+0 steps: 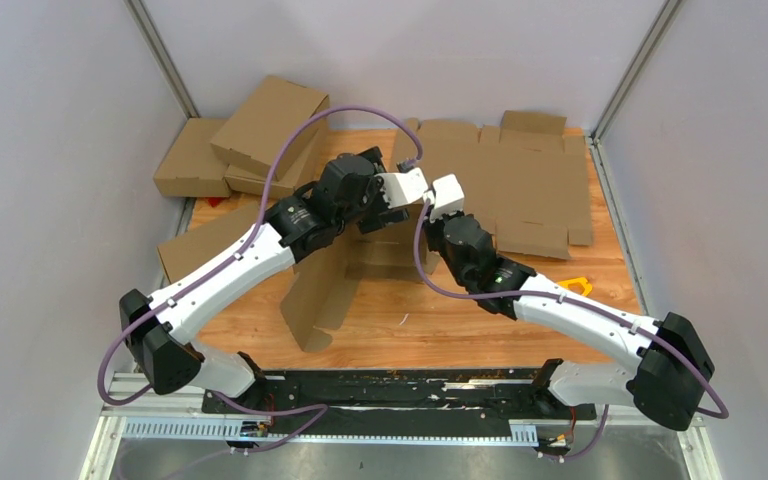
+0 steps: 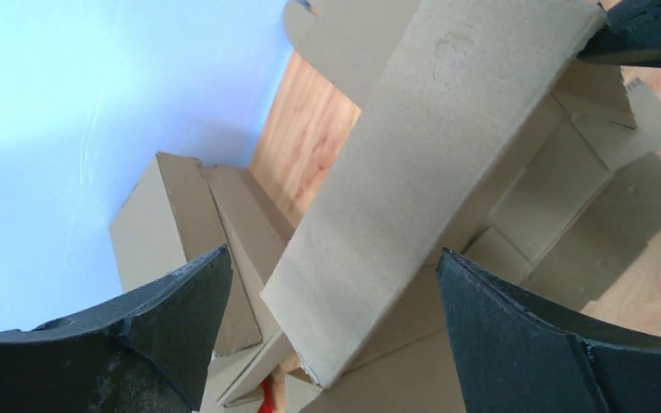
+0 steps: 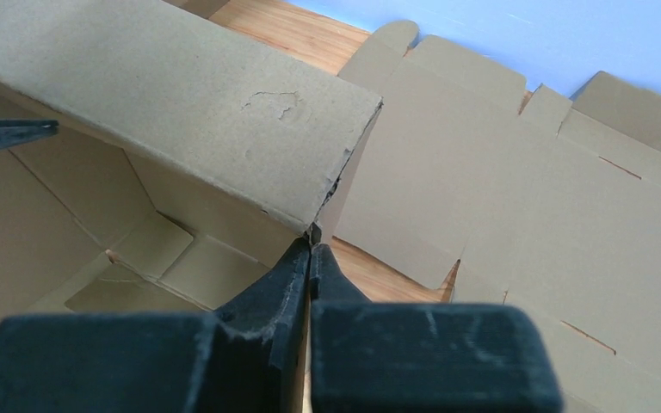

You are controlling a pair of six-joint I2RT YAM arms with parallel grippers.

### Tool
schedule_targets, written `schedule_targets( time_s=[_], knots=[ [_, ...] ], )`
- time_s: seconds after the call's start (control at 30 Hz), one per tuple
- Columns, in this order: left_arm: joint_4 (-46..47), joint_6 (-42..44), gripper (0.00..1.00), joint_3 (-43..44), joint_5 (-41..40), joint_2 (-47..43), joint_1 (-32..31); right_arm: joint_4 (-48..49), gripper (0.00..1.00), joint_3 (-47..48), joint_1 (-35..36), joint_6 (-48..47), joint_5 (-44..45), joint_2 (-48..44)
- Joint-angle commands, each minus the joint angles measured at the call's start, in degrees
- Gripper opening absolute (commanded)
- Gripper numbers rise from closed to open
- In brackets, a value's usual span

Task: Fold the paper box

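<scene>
Nearest the lens in the left wrist view, my left end effector [image 2: 334,258] is spread wide. Its two black fingers [image 2: 172,323] stand on either side of a raised panel of the paper box [image 2: 430,146], with a gap visible on each side.

Far left on the wooden surface [image 1: 400,325], closed folded boxes [image 1: 260,130] are stacked against the wall.

The paper box [image 1: 320,295] sits mid-surface between my two arms. It is partly erected, with one long flap reaching toward the near edge. Cut tabs show on its inner floor in the right wrist view.

My right end effector [image 3: 311,237] is pressed together and pinches the raised panel's edge. Its tips touch the lower corner of the raised panel's end.

Right of the box, a flat cardboard blank [image 1: 530,190] lies unfolded on the surface, just beside the box.
</scene>
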Motion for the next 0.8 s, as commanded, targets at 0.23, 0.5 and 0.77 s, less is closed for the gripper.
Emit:
schedule_targets(
  time_s=[0.23,0.5,0.77],
  knots=[
    [3.8,5.0,0.90,-4.9,10.0,-1.9,0.9,-1.6,0.00,1.4,0.0,1.1,-3.2,-0.5],
    [6.3,3.1,0.87,-8.5,14.5,-6.8,2.2,-1.8,0.00,1.5,-0.3,1.3,-3.7,-0.2],
    [5.2,4.5,0.79,-8.8,12.7,-6.2,2.5,-1.8,0.00,1.5,-0.3,1.5,-4.1,-0.3]
  ],
)
